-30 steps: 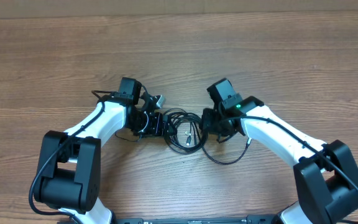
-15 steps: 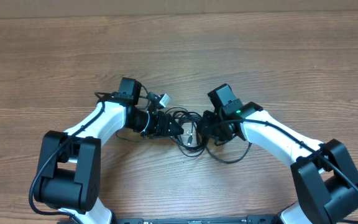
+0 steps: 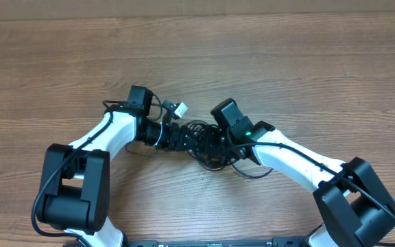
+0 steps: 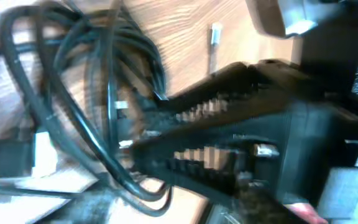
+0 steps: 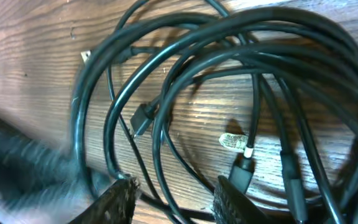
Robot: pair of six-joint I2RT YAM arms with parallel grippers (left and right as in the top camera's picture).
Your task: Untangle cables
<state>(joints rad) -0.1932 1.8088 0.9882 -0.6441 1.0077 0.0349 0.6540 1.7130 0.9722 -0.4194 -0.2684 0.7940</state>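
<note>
Cables (image 3: pixel 201 130) are bunched in one black knot on the wooden table (image 3: pixel 286 62), right between my two arms, with its white wrist camera poking out just above the left gripper (image 3: pixel 187 139). From overhead both claws are nosed into the pile from opposite sides, nearly meeting. The right gripper (image 5: pixel 176 199) is released: on its wrist cam the two fingertips (image 5: pixel 120 199) stand apart at the bottom of the shot, and several strands of the tangle (image 5: pixel 229 37) run loose through the gap and across the wood, plus a pale plug end (image 5: pixel 234 142) lying in the middle. The left wrist cam is smeared with blur. I can see the toothed fingers of the left one (image 4: pixel 138 140) reaching into the loops (image 4: pixel 73 93), but honestly can't tell if it's clenched on a strand or not.
</note>
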